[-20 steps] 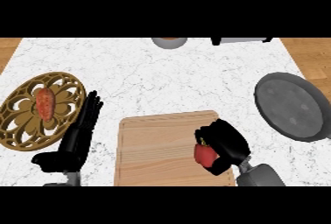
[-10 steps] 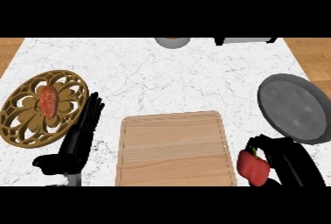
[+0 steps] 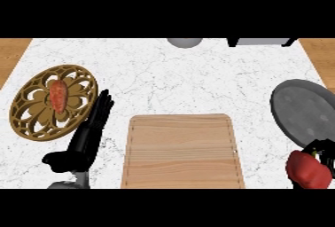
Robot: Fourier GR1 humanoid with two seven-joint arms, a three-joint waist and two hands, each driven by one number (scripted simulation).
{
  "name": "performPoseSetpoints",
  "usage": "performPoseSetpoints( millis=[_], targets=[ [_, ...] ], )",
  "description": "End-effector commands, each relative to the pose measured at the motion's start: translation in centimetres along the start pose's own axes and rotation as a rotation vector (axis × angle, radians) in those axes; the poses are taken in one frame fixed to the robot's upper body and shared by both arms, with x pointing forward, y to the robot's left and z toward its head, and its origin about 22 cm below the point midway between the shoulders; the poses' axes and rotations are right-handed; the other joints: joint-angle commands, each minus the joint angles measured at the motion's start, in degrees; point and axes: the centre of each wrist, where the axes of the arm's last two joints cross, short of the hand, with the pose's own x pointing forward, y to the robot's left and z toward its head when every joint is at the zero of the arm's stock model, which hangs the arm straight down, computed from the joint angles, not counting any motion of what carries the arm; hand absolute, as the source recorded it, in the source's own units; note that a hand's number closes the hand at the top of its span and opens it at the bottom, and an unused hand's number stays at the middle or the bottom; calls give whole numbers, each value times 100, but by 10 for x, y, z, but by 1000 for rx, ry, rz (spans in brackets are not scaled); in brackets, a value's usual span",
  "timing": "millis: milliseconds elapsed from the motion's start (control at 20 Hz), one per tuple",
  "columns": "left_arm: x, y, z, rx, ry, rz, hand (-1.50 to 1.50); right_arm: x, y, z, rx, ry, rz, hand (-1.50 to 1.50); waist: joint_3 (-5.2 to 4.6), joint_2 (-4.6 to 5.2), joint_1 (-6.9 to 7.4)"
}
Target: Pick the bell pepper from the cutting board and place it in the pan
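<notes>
While the bell pepper is carried in the right hand, one relation matters most: the pan lies straight ahead of that hand, a touch to its inner side, near but not yet under the load. The pepper is held off to the outer side of the cutting board, over the pale surface, and nothing of it is touching the wood. Black fingers are curled round the pepper's far side. Much of the hand is hidden behind the red body or cut off at the view's edge.

The pepper's long axis is judged to run on a slant, from the hand's forward inner side back toward its outer side. The pan's near rim is found just beyond the fingers.

A short carry forward is called for, so that the pepper is brought over the pan's dark floor before the fingers are opened. If it were let go too early, it could be expected to land on the rim or short of it on the surface.

The left hand, open with its fingers straight, is resting well away across the board, beside a brown openwork plate on which a carrot is lying. As the farther hand, it is not needed here.
</notes>
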Motion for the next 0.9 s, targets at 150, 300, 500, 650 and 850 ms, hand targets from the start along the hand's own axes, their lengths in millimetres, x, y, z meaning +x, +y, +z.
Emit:
performPoseSetpoints(
  millis=[150, 300, 500, 650, 850],
  targets=[
    [2, -7, 11, -33, -2, 11, 0, -66, -37, -51, -170, 59, 30, 150, 6, 19, 140],
    [5, -1, -12, -21, -9, -7, 0, -85, -31, -61, -238, 28, 150, 150, 7, 38, 132],
    [-7, 1, 0, -44, 3, -2, 0, -117, -38, -92, -362, 57, 132, 150, 11, 48, 186],
    [9, -3, -8, -14, -15, 7, 0, -135, -33, -110, -389, 72, 62, 150, 8, 33, 164],
    [1, -2, -20, -33, -10, 3, 0, -154, -20, -134, -374, 48, 56, 150, 6, 39, 152]
  ],
)
